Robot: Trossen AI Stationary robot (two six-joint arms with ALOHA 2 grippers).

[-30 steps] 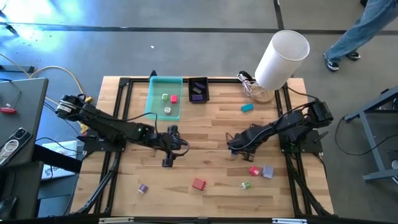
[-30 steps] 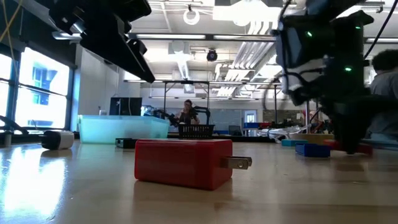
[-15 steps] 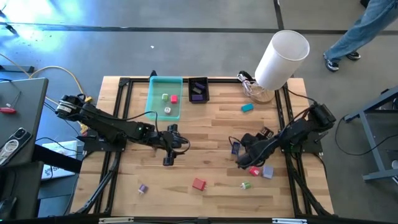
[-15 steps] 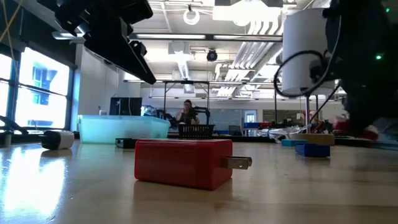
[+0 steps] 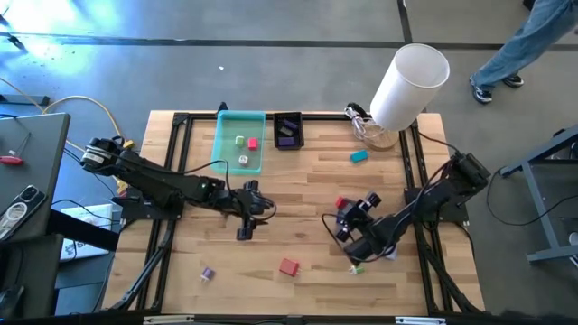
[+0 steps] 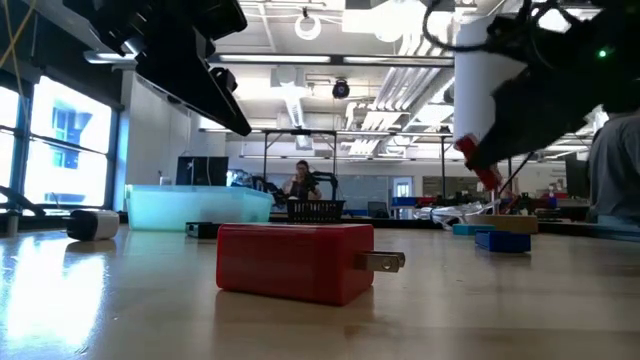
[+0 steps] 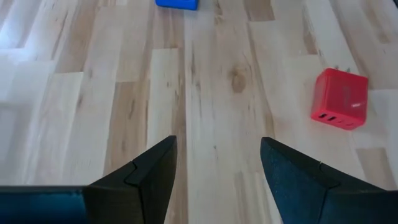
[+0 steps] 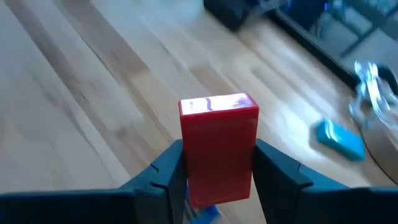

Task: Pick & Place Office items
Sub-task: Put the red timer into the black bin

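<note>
My right gripper is shut on a red block, held above the middle right of the table; the block also shows in the high view and the low view. My left gripper hangs open and empty over the middle left; its wrist view shows bare wood between the fingers. A red plug-in charger lies flat near the front edge. A blue piece lies on the table below my right gripper. My right gripper pinches the red block by two opposite sides between its two fingers. The block's far end sticks out past the fingertips. The low view shows the block tilted and lifted clear of the table.
A teal tray with three small pieces and a black basket stand at the back. A large white cylinder leans at the back right. A teal piece, a green piece and a purple piece lie loose.
My right gripper has lifted the red block it already held, turned, and moved toward the table's middle. The block, which lay on the table, is now lifted clear.
</note>
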